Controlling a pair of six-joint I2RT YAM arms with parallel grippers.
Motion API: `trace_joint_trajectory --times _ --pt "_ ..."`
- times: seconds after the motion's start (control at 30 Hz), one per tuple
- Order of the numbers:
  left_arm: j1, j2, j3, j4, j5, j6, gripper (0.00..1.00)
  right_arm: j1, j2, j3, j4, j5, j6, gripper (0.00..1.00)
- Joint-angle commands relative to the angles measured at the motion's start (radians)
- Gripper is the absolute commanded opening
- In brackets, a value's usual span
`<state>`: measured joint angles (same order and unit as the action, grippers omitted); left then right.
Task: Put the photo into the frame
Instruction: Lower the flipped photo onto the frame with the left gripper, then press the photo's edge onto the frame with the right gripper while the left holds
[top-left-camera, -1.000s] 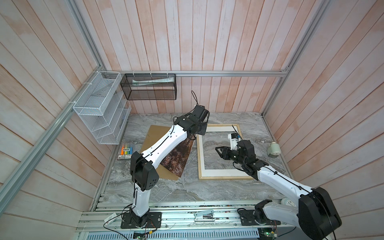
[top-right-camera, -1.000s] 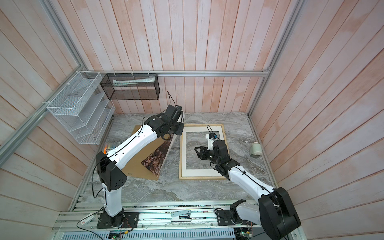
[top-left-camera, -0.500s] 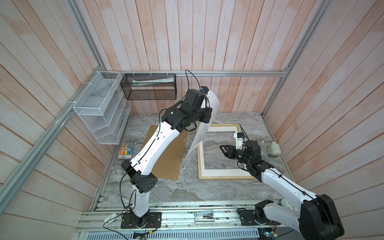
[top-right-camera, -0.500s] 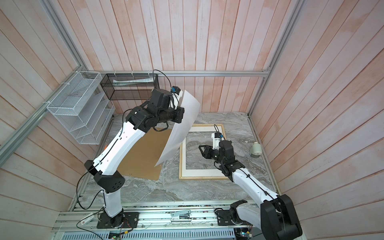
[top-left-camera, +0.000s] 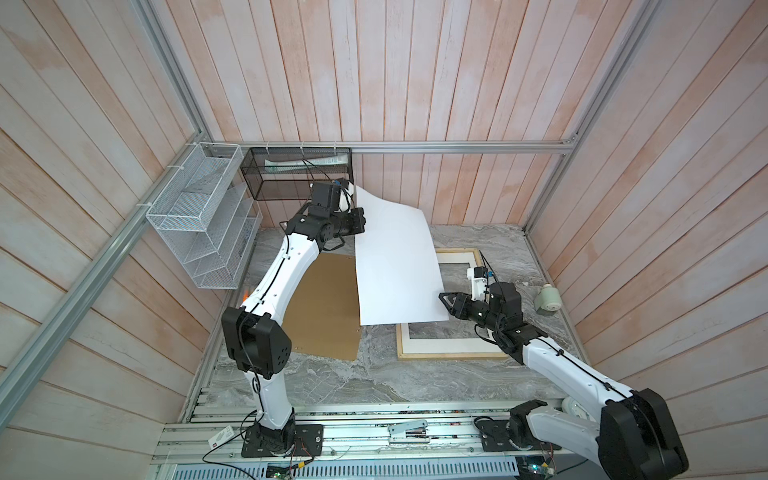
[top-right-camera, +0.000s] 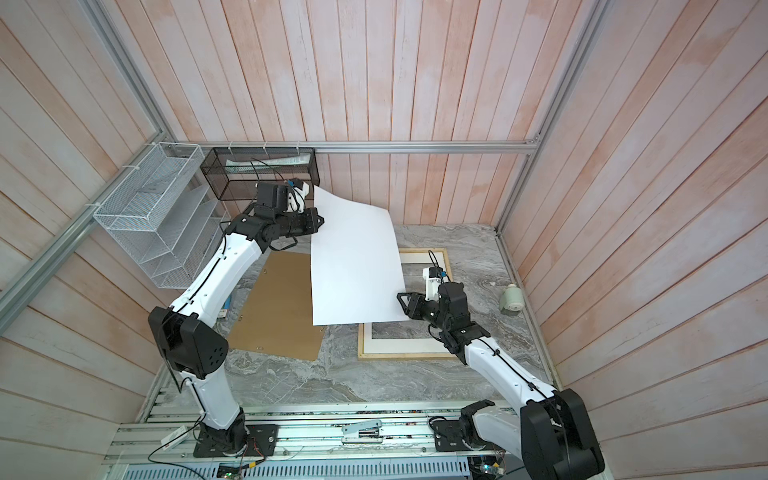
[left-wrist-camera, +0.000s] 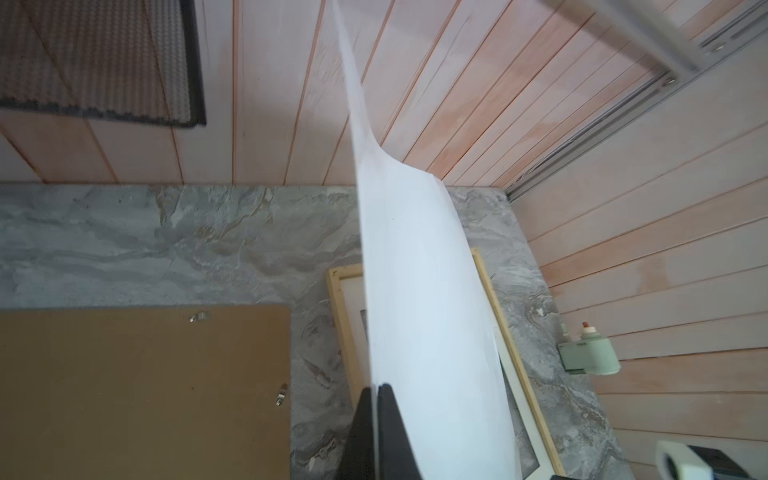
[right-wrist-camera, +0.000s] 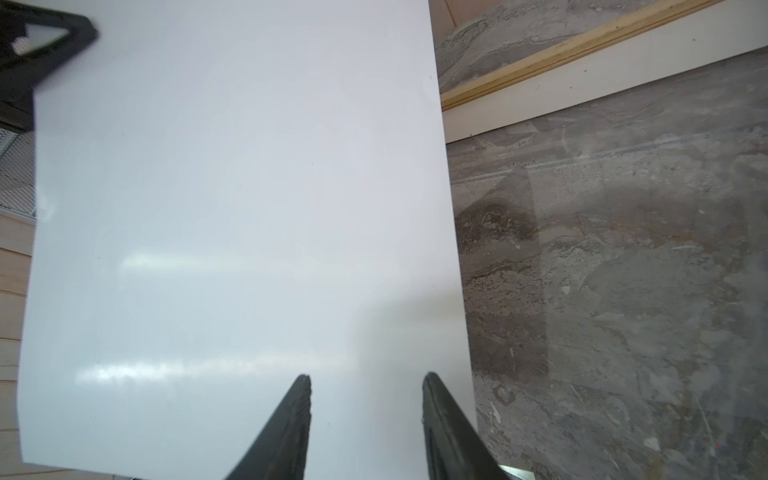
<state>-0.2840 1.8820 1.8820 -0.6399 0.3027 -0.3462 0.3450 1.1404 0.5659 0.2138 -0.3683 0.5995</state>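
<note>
Photo (top-left-camera: 395, 266) — only its blank white back shows in both top views; the printed side faces away and cannot be seen. The sheet hangs in the air above the marble table (top-left-camera: 374, 380), slightly bowed. Its far left corner is highest, close to the black mesh basket (top-left-camera: 297, 178) on the far wall, and its near edge is low. From above it hides the far left corner and much of the left side of the frame (top-left-camera: 451, 356). That lies flat on the table to the right, with a white mat (top-left-camera: 453, 344) inside it. The brown backing board (top-left-camera: 328, 316) lies flat to the left, its right edge partly covered by the sheet.

The left gripper (top-left-camera: 360, 222) has its jaws pressed together on the sheet's left edge, near the far corner. In the left wrist view the black tips meet on the paper, which runs away almost edge-on and curves. The left arm rises from its near base, bends at the elbow and reaches up and far, with the wrist high beside the basket.

The right gripper (top-left-camera: 446, 305) sits just beside the sheet's near right corner. In the right wrist view its two fingers (right-wrist-camera: 299, 415) stand apart with nothing clamped between them — whether they touch the paper I cannot tell. The right arm stretches low from the near right, over the frame's near right corner, pointing left.

A small pale green object (top-left-camera: 547, 300) sits at the right wall, too small to identify.
</note>
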Motion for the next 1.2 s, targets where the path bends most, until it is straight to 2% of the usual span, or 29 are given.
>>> trace_joint_trajectory --times 0.0,0.3,0.5,0.63,0.77,1.0,1.17 --pt "0.023 0.009 -0.098 0.134 0.089 0.007 0.00 -0.007 -0.005 0.002 -0.020 -0.012 -0.004 0.46" --pt "0.032 0.020 -0.339 0.230 0.073 0.124 0.00 -0.008 0.077 0.022 -0.036 -0.036 -0.017 0.51" --pt "0.037 0.012 -0.426 0.244 -0.082 0.175 0.00 0.002 0.180 0.043 -0.025 -0.040 -0.023 0.52" --pt "0.039 0.027 -0.447 0.222 -0.213 0.200 0.00 0.057 0.254 0.068 -0.021 0.033 -0.026 0.52" --pt "0.049 0.044 -0.441 0.170 -0.317 0.227 0.00 0.096 0.331 0.099 -0.017 0.030 -0.018 0.52" --pt "0.058 0.012 -0.485 0.212 -0.324 0.236 0.00 0.171 0.440 0.139 0.037 0.010 0.013 0.52" --pt "0.060 0.018 -0.486 0.215 -0.333 0.239 0.00 0.184 0.501 0.155 0.077 -0.014 0.027 0.52"
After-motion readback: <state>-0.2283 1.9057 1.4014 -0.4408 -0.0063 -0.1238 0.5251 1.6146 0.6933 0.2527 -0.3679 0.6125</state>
